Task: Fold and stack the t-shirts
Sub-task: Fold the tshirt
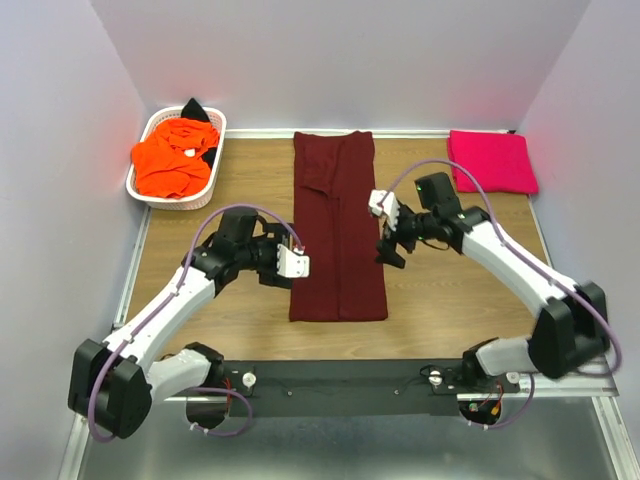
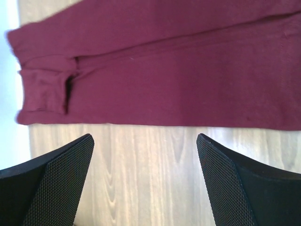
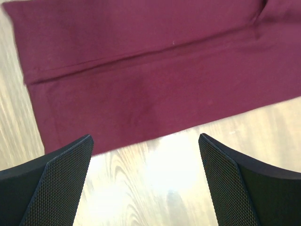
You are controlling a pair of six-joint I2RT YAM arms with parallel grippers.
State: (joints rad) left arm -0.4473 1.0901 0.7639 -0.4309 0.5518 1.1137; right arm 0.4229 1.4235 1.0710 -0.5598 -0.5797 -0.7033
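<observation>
Maroon t-shirt [image 1: 338,230] — long folded strip — between both arms.

No legible text — anywhere.

Both wrist views cut the maroon t-shirt [image 2: 178,80] off at their top and right edges, and the right wrist view blurs its left end. In the far-left basket [image 1: 178,201], the black t-shirt [image 1: 196,108] is mostly buried under the orange t-shirt [image 1: 172,160].
</observation>
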